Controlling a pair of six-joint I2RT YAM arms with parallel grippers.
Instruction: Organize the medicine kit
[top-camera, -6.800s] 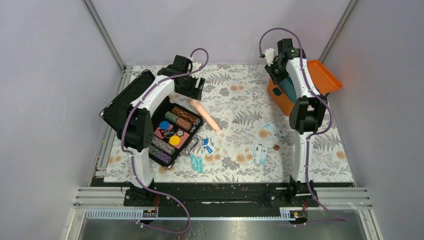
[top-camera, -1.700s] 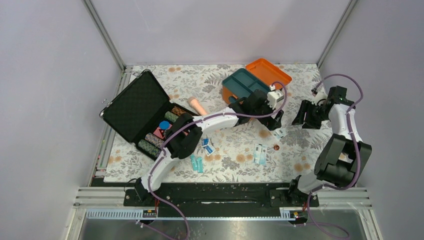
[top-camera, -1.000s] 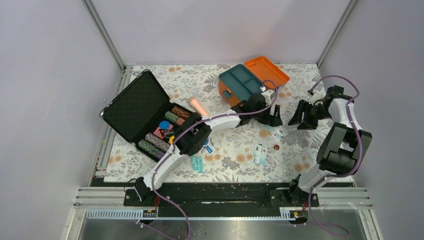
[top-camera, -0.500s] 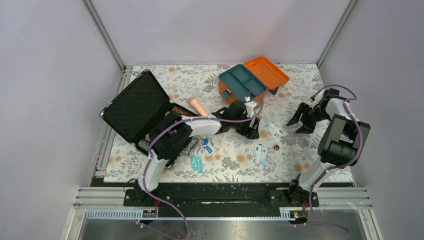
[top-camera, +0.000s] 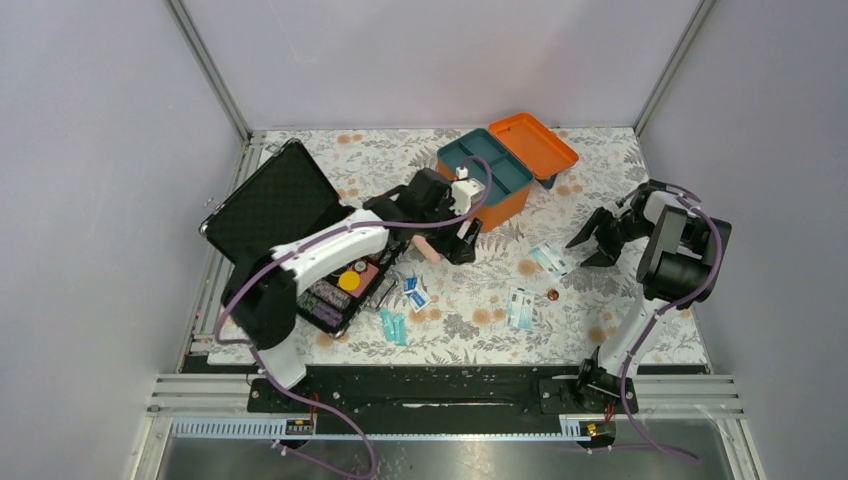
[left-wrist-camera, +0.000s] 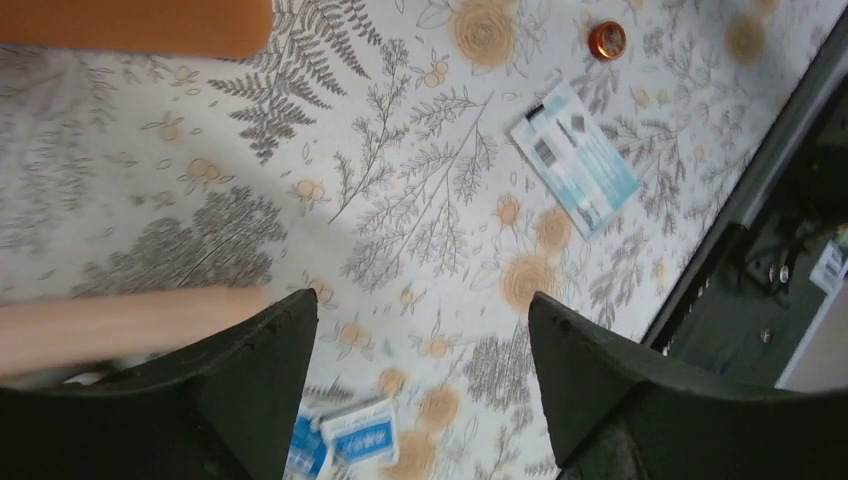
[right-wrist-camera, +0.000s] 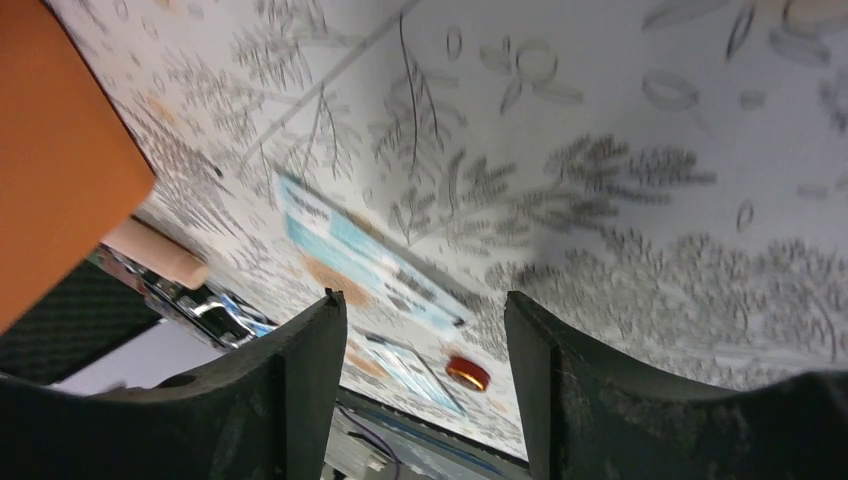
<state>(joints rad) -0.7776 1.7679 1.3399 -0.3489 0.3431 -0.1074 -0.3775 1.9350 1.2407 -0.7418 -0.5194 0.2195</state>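
Observation:
The medicine kit (top-camera: 497, 195) stands open at the back centre, its orange lid (top-camera: 535, 145) flipped to the right and its dark teal divided tray (top-camera: 500, 170) showing. My left gripper (top-camera: 462, 250) is open and empty, well above the cloth just front-left of the kit, beside a peach tube (top-camera: 428, 250). In the left wrist view the gripper (left-wrist-camera: 420, 300) frames bare cloth, with the tube (left-wrist-camera: 120, 325) at its left finger. My right gripper (top-camera: 587, 248) is open and empty, right of the kit; it is also open in the right wrist view (right-wrist-camera: 425, 300).
An open black case (top-camera: 300, 240) of chip stacks lies at the left. On the floral cloth lie blue sachets (top-camera: 415, 293), teal vials (top-camera: 393, 325), two pale blue packets (top-camera: 550, 260) (top-camera: 519, 307) and a small red cap (top-camera: 552, 294). Metal rails run along the near edge.
My left arm has drawn back leftwards from the kit's right side to the peach tube. My right gripper has swung down towards the cloth. The kit has kept its place over the last half second.

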